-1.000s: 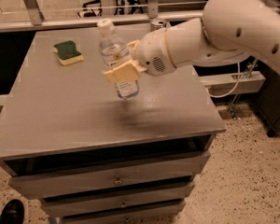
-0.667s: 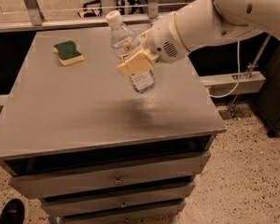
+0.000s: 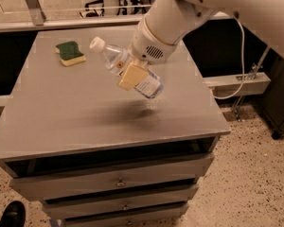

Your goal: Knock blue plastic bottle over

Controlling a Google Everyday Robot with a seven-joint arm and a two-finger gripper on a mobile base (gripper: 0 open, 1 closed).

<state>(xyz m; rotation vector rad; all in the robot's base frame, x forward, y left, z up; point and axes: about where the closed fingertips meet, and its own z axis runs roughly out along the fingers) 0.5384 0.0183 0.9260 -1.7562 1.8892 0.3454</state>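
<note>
The blue plastic bottle (image 3: 112, 56) is clear with a white cap and a white label. It is tilted steeply, with the cap pointing up and left and the base down and right, over the middle of the grey table (image 3: 61, 108). My gripper (image 3: 132, 73) comes in from the upper right on the white arm and is shut on the bottle's middle. One tan finger pad (image 3: 132, 76) shows in front of the bottle. The bottle's shadow lies on the tabletop just below it.
A green and yellow sponge (image 3: 70, 52) lies at the table's back left. The table has drawers (image 3: 118, 183) in front. A white cable and metal rail (image 3: 236, 84) are to the right. A black shoe (image 3: 12, 214) is on the floor at bottom left.
The bottle was upright in my gripper. It has since tipped over to the left, cap first, and now leans steeply while still held.
</note>
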